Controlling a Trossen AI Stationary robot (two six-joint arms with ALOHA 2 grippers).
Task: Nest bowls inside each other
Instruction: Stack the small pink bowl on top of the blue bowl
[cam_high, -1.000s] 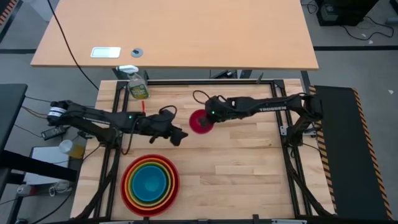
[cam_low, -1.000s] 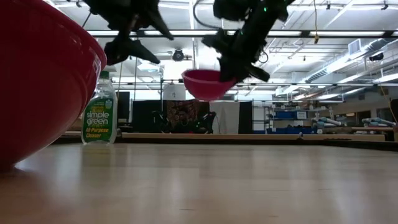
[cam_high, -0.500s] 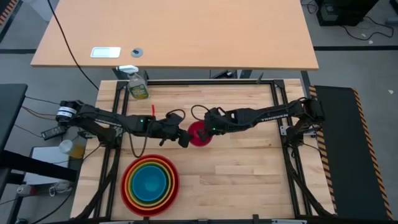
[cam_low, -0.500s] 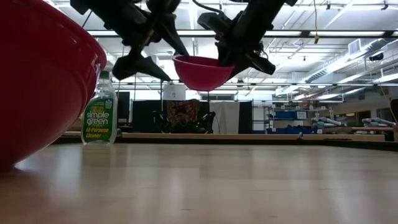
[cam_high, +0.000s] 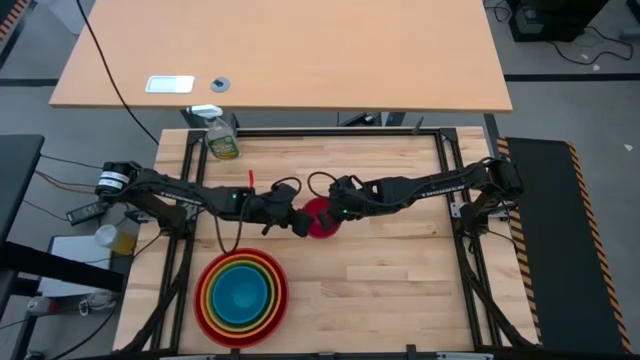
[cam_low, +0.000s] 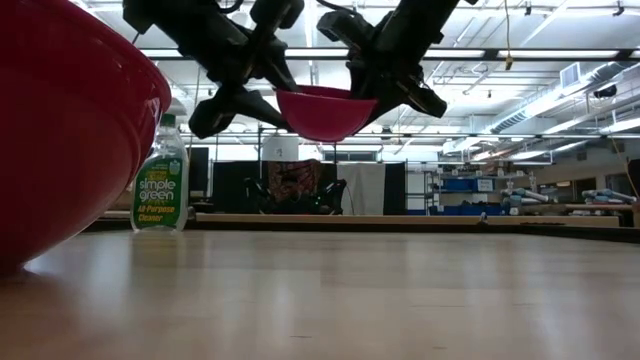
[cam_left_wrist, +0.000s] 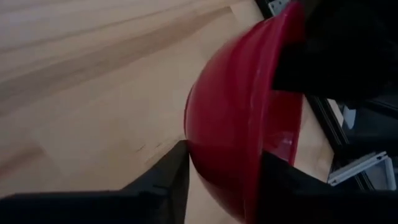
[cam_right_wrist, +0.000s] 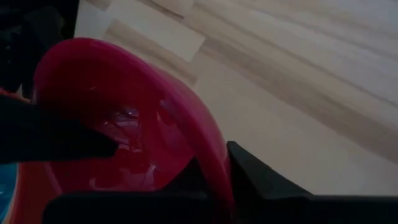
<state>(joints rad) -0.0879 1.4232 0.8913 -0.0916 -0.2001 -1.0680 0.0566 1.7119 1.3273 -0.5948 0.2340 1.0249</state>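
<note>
The small magenta-pink bowl (cam_high: 322, 218) hangs in the air over the table's middle, mouth up. My right gripper (cam_high: 336, 212) is shut on its right side. My left gripper (cam_high: 301, 223) reaches in from the left, its fingers closing over the bowl's left wall. In the low view the bowl (cam_low: 325, 112) sits between the two grippers, well above the tabletop. The other bowls are nested near the front left edge: a blue one innermost, then yellow-green, orange and the large red bowl (cam_high: 241, 290) outermost. The red bowl (cam_low: 70, 130) rests on its base. My left gripper has the pink bowl's left wall (cam_left_wrist: 217, 162) between its fingers, one finger (cam_left_wrist: 177, 168) against the outside and one (cam_left_wrist: 280, 180) inside. It comes from the table's left, slanting down. The bowl is clear of the table. My right gripper pinches the pink bowl's rim on its right side (cam_right_wrist: 214, 149), one finger (cam_right_wrist: 255, 177) outside and the other inside. The fingers come from the table's right, slanting down. The bowl hangs clear of the table, mouth up, nearly level.
A yellow-green spray bottle (cam_high: 222, 140) stands at the far left corner. A black frame (cam_high: 440, 150) runs around the wooden tabletop. Bare wood lies to the right of the nested bowls, and a second table (cam_high: 300, 60) stands behind.
My right gripper has carried the pink bowl toward the table's near edge, to meet my left gripper. My left gripper has moved right and down to the bowl's left side. Its fingers, wide apart before, are closing over the bowl's wall.
</note>
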